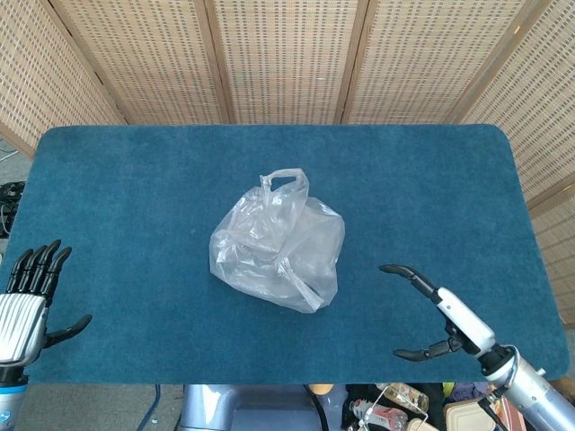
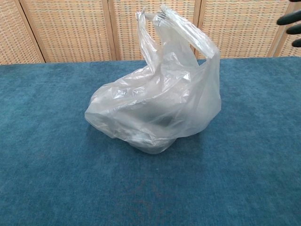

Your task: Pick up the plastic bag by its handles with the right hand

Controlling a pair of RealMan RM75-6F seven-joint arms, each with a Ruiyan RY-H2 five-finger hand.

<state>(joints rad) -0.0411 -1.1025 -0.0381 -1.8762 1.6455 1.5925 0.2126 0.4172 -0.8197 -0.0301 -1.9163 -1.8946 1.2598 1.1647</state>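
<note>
Scene: a blue-carpeted table (image 1: 117, 180) before a woven cane screen (image 1: 287, 58), seen from my two cameras on the rig.

Bag: the clear plastic bag (image 1: 277, 244) sits crumpled near the middle of the table, resting on the carpet, touched by neither hand.

Handles: the bag's handles (image 1: 286, 179) stand up at its far side in the head view; from the chest view they rise above the bag's body (image 2: 176, 23), looped and upright, one leaning toward the right.

Contents: something dark shows through the film low in the bag in the chest view; I cannot make out what it is.

Right hand: my right hand (image 1: 437, 312) hangs over the near right part of the table, well apart from the bag, fingers (image 1: 404, 271) spread wide and thumb held away from them, holding nothing. Dark fingertips (image 2: 288, 20) show at the upper right edge of the chest view, probably this same hand, though the crop is too tight for me to be sure.

Left hand: my left hand (image 1: 25, 305) is at the near left corner of the table, fingers straight and side by side, thumb out to the side, empty.

Below the table edge: a clutter of small items (image 1: 404, 415), partly hidden.
</note>
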